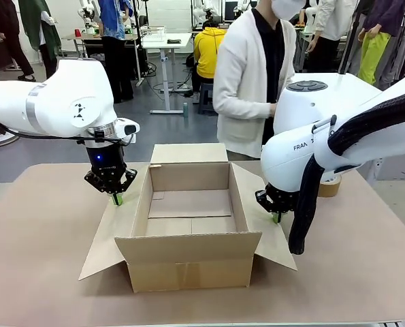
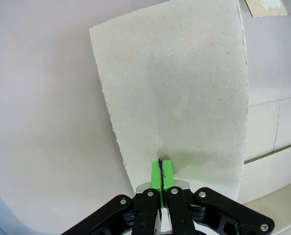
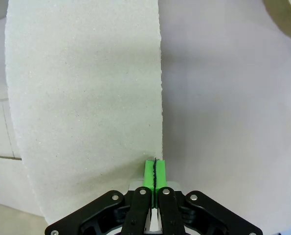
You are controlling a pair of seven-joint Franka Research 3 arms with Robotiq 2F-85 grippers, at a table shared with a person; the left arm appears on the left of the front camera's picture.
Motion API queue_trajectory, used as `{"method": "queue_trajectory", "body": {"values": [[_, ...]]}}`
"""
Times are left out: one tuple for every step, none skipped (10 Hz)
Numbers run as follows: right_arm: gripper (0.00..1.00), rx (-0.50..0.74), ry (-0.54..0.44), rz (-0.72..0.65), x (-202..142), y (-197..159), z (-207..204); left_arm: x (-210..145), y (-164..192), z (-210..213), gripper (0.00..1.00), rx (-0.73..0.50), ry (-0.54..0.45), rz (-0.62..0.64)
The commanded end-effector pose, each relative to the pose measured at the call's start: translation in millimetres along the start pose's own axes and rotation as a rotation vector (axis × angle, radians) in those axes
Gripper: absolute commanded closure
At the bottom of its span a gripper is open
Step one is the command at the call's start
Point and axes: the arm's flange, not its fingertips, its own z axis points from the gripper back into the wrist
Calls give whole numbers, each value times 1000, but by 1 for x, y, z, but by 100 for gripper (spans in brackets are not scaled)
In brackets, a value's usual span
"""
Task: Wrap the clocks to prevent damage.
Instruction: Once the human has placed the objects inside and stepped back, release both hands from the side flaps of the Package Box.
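Note:
No clocks are in view. An open cardboard box (image 1: 188,262) stands mid-table with nothing inside and its flaps spread out. My left gripper (image 1: 118,199) is shut, pointing down with its green tips at the box's left flap (image 1: 110,235). In the left wrist view the shut pads (image 2: 161,171) meet over that flap (image 2: 179,88). My right gripper (image 1: 276,217) is also shut, its tips at the right flap (image 1: 267,231). The right wrist view has the closed pads (image 3: 155,172) at the edge of the flap (image 3: 86,98). Nothing is held by either gripper.
A person in a white cardigan (image 1: 246,75) stands at the far side, just behind the box's rear flap (image 1: 188,152). A roll of tape (image 1: 330,186) lies on the table behind my right arm. Brown tabletop (image 1: 39,259) lies open on both sides of the box.

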Motion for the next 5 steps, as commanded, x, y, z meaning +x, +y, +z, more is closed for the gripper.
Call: {"method": "queue_trajectory", "body": {"values": [[99, -3, 4, -1, -1, -1, 0, -1, -1, 0, 100, 12, -5, 4], [99, -3, 4, -1, -1, -1, 0, -1, -1, 0, 100, 12, -5, 4], [99, -3, 4, -1, -1, -1, 0, -1, -1, 0, 100, 12, -5, 4], [99, -3, 4, -1, -1, -1, 0, -1, -1, 0, 100, 12, -5, 4], [99, -3, 4, -1, -1, -1, 0, -1, -1, 0, 100, 12, -5, 4]]}}
